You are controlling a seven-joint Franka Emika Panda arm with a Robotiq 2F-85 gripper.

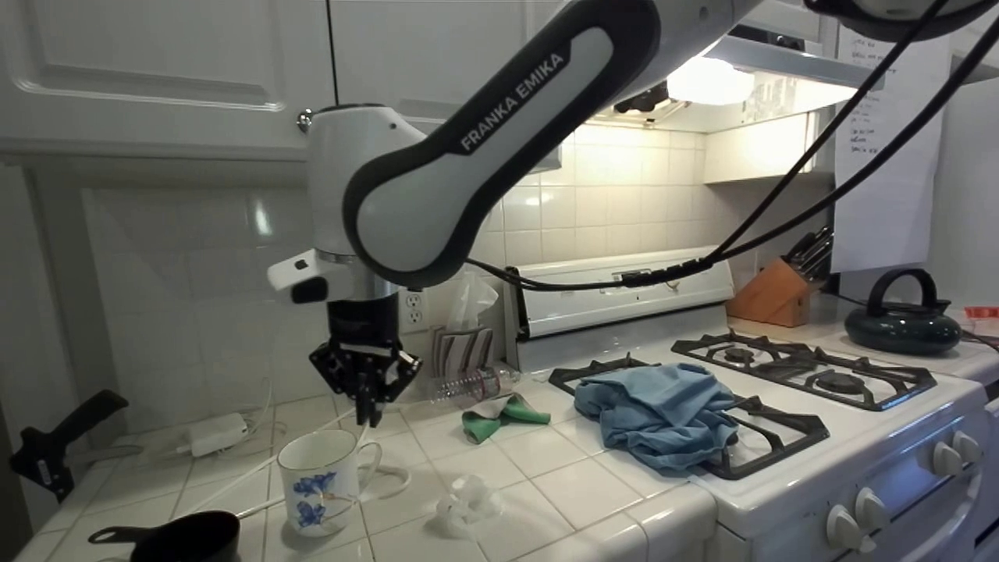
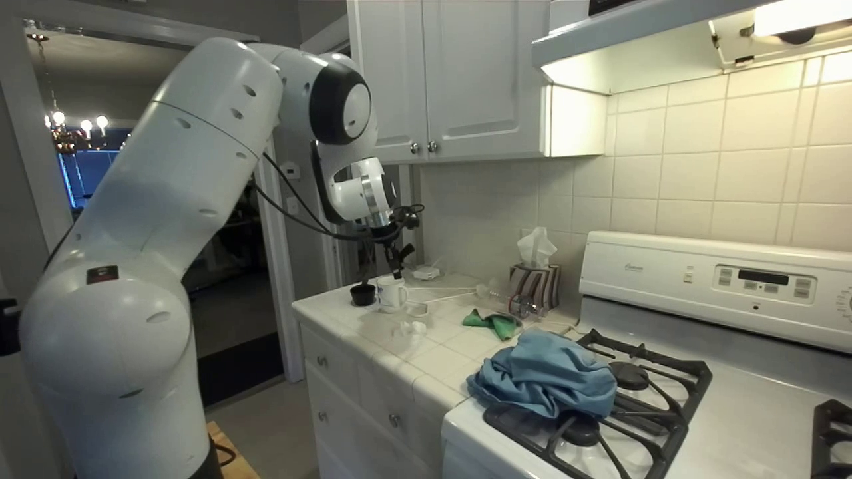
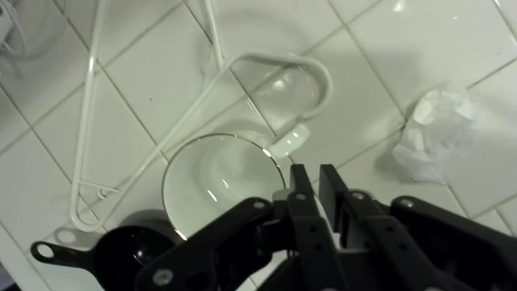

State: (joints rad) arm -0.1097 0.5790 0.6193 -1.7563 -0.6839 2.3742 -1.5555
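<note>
The gripper (image 3: 313,167) is hanging with its fingers (image 3: 300,180) pointing down; they are standing slightly parted, and nothing is filling the narrow gap, so it is gripping nothing. The mug (image 3: 222,182) is standing upright on the counter (image 1: 531,476), presumably because its base is steadying it, and its mouth is facing up. Beside it the hanger (image 3: 92,64) is lying flat, its thin frame probably being unable to stand, and its hook is curling close to the mug's handle (image 3: 290,140). The blue cloth (image 1: 659,414) is slumping in a heap on the stove (image 2: 765,359), as soft fabric likely would.

The mug is sitting below the gripper and slightly to one side, with the handle side of its rim lying nearest the fingers; whether they are touching it, the views are leaving unclear. The black cup (image 3: 121,250) is resting past the mug from the gripper, while a crumpled wad (image 3: 428,139) is lying on the side away from the mug. Farther off, the green cloth (image 1: 507,417) is lying roughly between the gripper and the blue cloth.
</note>
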